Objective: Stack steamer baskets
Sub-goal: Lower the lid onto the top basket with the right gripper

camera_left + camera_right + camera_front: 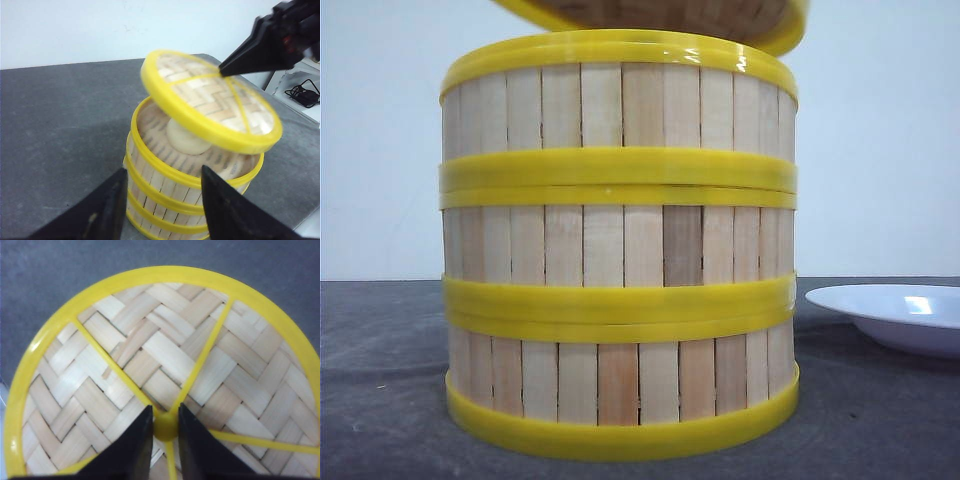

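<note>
Dark grey tabletop (380,400), white wall behind: three slatted pale-wood steamer baskets w/ yellow rims (618,250) stand stacked, white plate (895,312) just beside the stack. Right gripper (165,426), fingers clamped on the knob, holds the woven yellow-rimmed lid (212,100) tilted above the stack, likely for capping. Left gripper (162,200), jaws apart, flanks the stack w/o touching, probably to steady it.

Front view low, close; wrist views overlook lid (160,370)
</note>
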### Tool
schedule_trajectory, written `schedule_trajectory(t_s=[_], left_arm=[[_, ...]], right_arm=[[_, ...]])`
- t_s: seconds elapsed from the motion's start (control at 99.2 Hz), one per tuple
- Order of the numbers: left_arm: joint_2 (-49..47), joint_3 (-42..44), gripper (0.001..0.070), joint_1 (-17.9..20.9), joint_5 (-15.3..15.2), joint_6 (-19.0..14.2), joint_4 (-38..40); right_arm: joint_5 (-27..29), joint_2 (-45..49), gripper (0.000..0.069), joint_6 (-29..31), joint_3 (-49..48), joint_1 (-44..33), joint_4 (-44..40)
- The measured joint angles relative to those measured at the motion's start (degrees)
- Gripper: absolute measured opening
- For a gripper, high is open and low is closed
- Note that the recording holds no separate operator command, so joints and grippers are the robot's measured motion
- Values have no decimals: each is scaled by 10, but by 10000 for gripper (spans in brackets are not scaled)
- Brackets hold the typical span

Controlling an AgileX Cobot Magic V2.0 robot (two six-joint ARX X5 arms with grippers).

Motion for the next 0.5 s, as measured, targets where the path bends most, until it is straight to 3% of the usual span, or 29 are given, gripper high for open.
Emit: schedule_trajectory(t_s=[0.504], left_arm=[[0, 0, 269, 0, 0, 0, 0]], right_arm=[[17, 49, 56, -3, 0, 15, -27]])
